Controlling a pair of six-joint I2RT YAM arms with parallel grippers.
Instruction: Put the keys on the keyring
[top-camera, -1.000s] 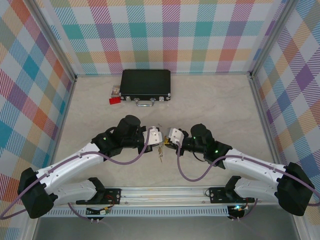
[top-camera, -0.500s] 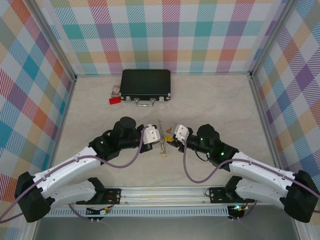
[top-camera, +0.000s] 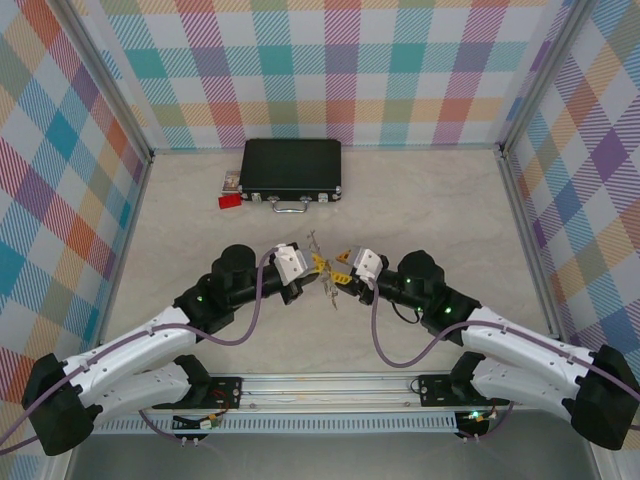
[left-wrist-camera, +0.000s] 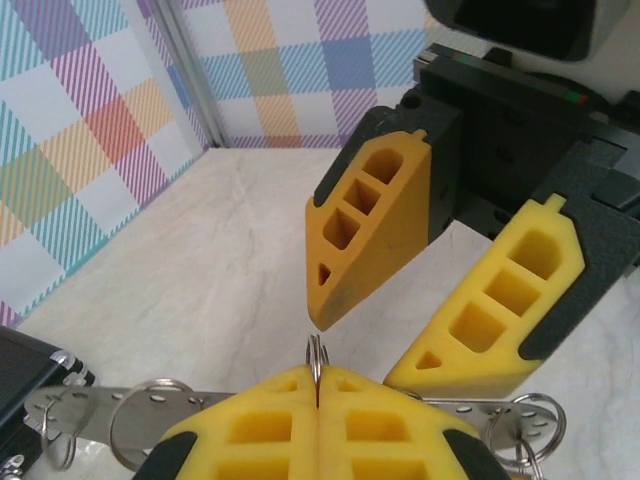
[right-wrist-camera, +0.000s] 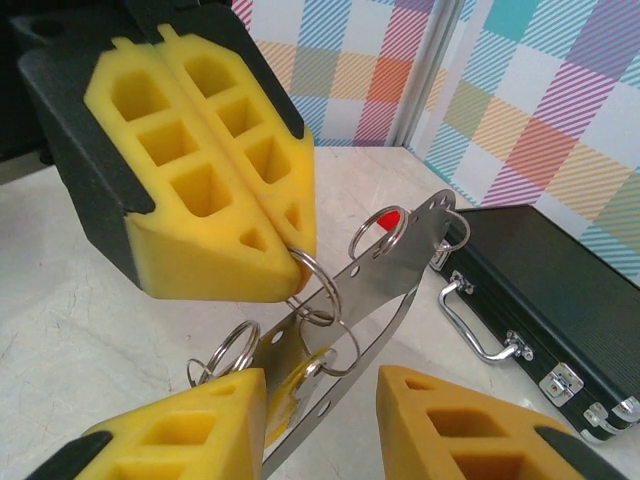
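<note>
The keyring (right-wrist-camera: 395, 250) is held up at mid-table, with the black case (top-camera: 290, 168) at its 12 o'clock. At least one of the keys (right-wrist-camera: 298, 378) appears already threaded (the rest cannot be counted). The left gripper (top-camera: 297, 266), at 9 o'clock, is clenched on a split ring (right-wrist-camera: 308, 272). The right gripper (top-camera: 350, 270), at 3 o'clock, is released, its jaws just beside the strip.

Pale marbled tabletop (top-camera: 430, 200). Black case (top-camera: 291, 167) lies flat on it, well beyond the fingers (right-wrist-camera: 200, 170), metal handle (top-camera: 291, 206) facing them. Small red block (top-camera: 230, 201) sits just beside the case's near-left corner; can't tell if they touch.
</note>
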